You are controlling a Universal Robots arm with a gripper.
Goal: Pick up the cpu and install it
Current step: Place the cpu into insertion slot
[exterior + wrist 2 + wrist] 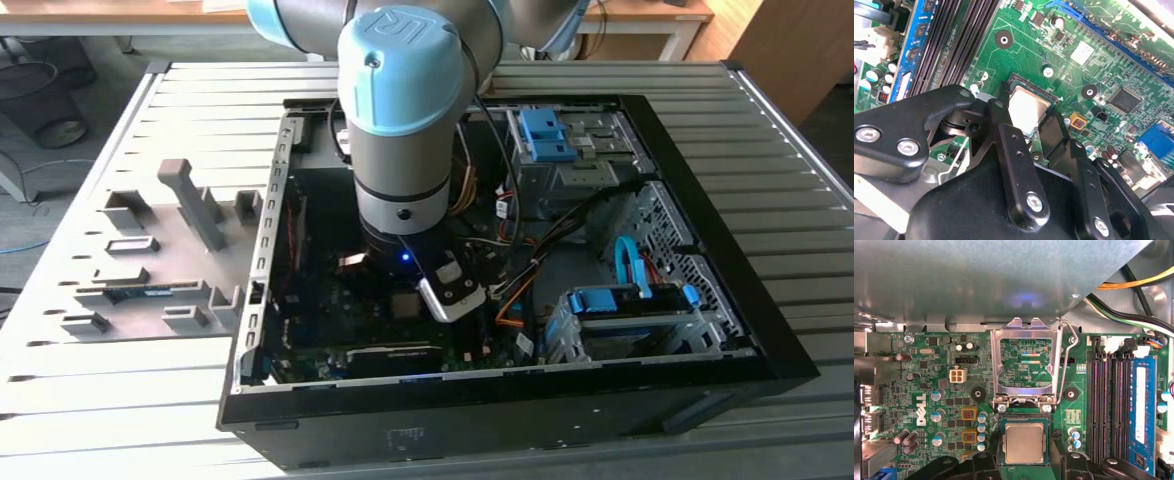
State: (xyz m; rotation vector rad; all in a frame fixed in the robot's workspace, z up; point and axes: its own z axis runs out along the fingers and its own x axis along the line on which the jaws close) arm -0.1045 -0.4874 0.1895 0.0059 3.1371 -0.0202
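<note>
- Hanging low inside the PC case, the claw straddles the cpu.
- cpu's lying flat in the socket, dead centre under the claw.
- Load plate is flipped up just beyond it.
- Gripping or let go? Can't tell, honestly.
</note>
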